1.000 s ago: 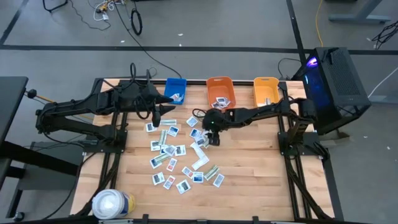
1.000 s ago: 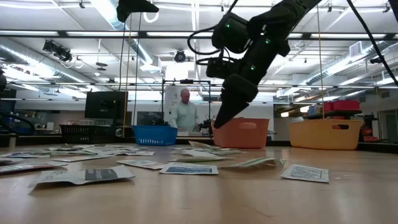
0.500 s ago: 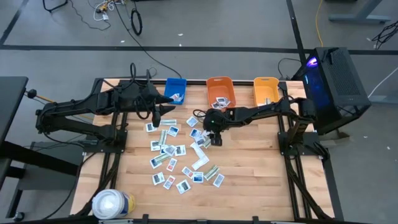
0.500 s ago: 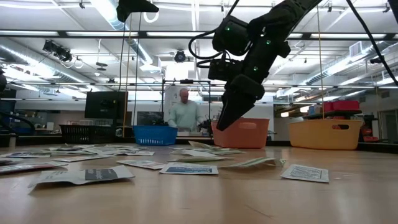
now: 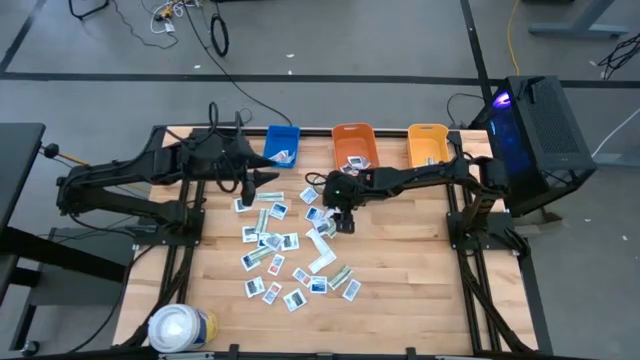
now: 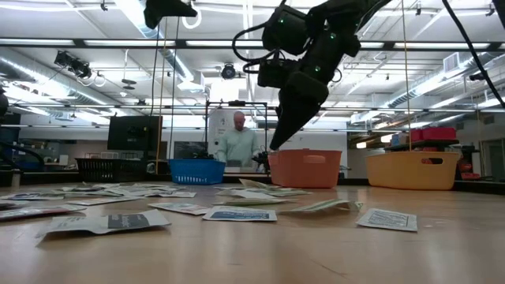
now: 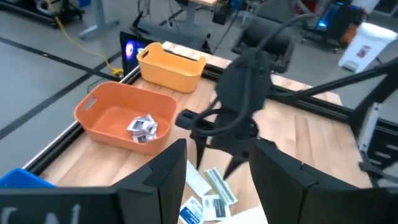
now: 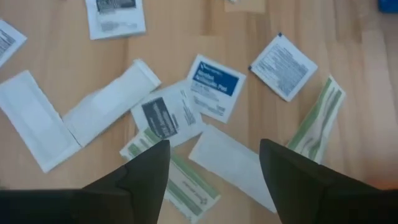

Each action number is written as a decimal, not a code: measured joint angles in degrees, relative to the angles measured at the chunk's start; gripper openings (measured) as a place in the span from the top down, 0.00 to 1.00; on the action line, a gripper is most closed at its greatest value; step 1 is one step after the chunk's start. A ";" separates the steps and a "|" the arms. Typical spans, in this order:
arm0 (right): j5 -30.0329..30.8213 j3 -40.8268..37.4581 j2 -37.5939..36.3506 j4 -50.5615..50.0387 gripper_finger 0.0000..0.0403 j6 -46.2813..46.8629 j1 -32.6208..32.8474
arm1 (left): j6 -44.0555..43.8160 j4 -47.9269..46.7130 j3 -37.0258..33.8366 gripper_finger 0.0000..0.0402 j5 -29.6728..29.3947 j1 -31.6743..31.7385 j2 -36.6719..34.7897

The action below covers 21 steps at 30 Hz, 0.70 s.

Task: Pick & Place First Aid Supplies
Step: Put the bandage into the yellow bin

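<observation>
High view: small flat white first aid packets (image 5: 285,250) scattered mid wooden desk (image 5: 400,280). Right hand (image 5: 343,222) hovers over their top edge, near the orange plastic bin (image 5: 353,146). Left hand (image 5: 262,178) waits by the blue plastic bin (image 5: 281,141).
Low view: right hand (image 6: 275,143) off the desk, nothing in it.
Right wrist: fingers (image 8: 147,174) spread apart, empty, packets (image 8: 214,87) below.
Left wrist: fingers (image 7: 168,177) apart, empty.

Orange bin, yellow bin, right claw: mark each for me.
orange bin (image 5: 353,135), high view, on its far rim.
yellow bin (image 6: 413,170), low view, on its front wall.
right claw (image 5: 346,222), high view, midway between its fingertips, above the scattered packets.
</observation>
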 joint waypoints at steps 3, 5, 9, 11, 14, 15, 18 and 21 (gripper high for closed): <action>-0.29 0.22 0.01 -0.22 0.38 0.02 0.07 | 0.75 -3.16 -0.02 0.56 2.65 0.00 -1.27; -0.37 0.14 0.01 -0.46 0.38 0.07 0.11 | 1.00 -4.45 -0.02 0.56 3.38 -0.02 -2.37; -0.49 0.22 0.88 -0.32 0.38 0.15 0.20 | 1.66 -5.62 -0.02 0.56 1.89 0.00 -4.55; -1.17 0.22 1.86 -0.18 0.38 0.18 0.35 | 1.83 -5.67 -0.02 0.56 0.23 0.00 -5.48; -0.96 0.22 3.25 -0.04 0.38 0.21 0.78 | 1.78 -6.11 0.00 0.56 -1.55 0.04 -6.56; -0.96 0.22 3.60 0.61 0.38 0.22 0.83 | 1.76 -5.88 0.00 0.56 -1.62 0.04 -6.70; -1.67 0.22 4.45 0.85 0.38 0.22 0.88 | 1.61 -6.63 -0.02 0.56 -1.73 0.04 -7.19; -1.72 0.25 5.68 0.64 0.38 0.35 0.85 | 1.17 -7.58 -0.02 0.56 -1.73 0.04 -7.14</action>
